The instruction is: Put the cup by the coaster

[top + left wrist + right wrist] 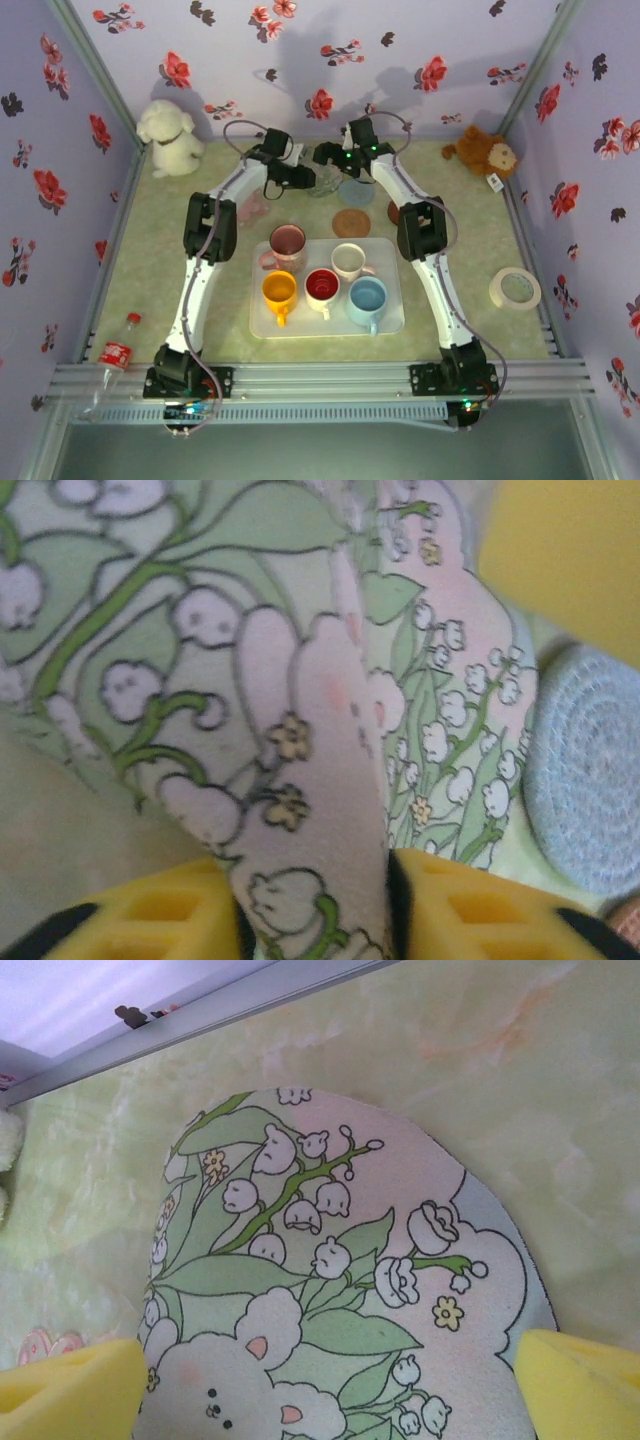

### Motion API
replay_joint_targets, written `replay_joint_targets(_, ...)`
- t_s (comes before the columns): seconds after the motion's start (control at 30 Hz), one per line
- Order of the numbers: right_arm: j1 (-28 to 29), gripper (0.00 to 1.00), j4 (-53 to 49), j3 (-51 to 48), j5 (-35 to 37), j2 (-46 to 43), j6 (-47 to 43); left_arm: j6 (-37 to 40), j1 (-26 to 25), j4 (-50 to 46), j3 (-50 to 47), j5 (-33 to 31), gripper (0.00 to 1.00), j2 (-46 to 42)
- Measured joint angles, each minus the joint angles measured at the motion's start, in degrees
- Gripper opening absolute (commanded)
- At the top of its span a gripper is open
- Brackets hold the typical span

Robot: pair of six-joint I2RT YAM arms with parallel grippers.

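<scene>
There is a thin pale mat printed with white flowers, green leaves and a bunny, at the back middle of the table between both grippers. My left gripper [303, 178] [312, 900] is closing on a raised fold of the mat, a yellow pad against each side. My right gripper [336, 164] [330, 1390] stands open, its fingers [70, 1390] wide apart over the mat; I cannot tell if they touch it. A blue-grey woven coaster [357, 192] [590, 780] lies just right of the mat. A brown coaster [351, 222] lies nearer.
A white tray [395, 252] with several coloured mugs sits in the table's middle. A pink coaster [250, 210] lies just right of the left arm. A white plush [168, 135] sits back left, a brown plush [488, 152] back right, a tape roll [515, 288] right, a bottle [115, 355] front left.
</scene>
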Motion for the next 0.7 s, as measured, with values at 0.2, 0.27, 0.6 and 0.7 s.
replay_joint_targets(0.2,-0.37,0.94,5.55,-8.2,-0.7,-3.85,0.76,-2.75,0.02,0.46,-0.85,0.15,0.0,0.0)
replay_joint_targets(0.27,-0.37,0.94,6.86,-11.54,-1.03,-5.7,1.07,-3.17,0.11,0.55,-0.9,0.26,0.0,-0.02)
replay_joint_targets(0.6,-0.37,0.99,5.53,-23.1,0.44,-15.58,1.05,-3.1,0.63,-2.25,-2.14,1.53,0.0,-1.66)
replay_joint_targets(0.7,-0.37,0.99,5.07,-27.41,2.51,-21.09,0.15,-2.82,1.01,-4.48,-3.56,2.36,0.0,-3.04)
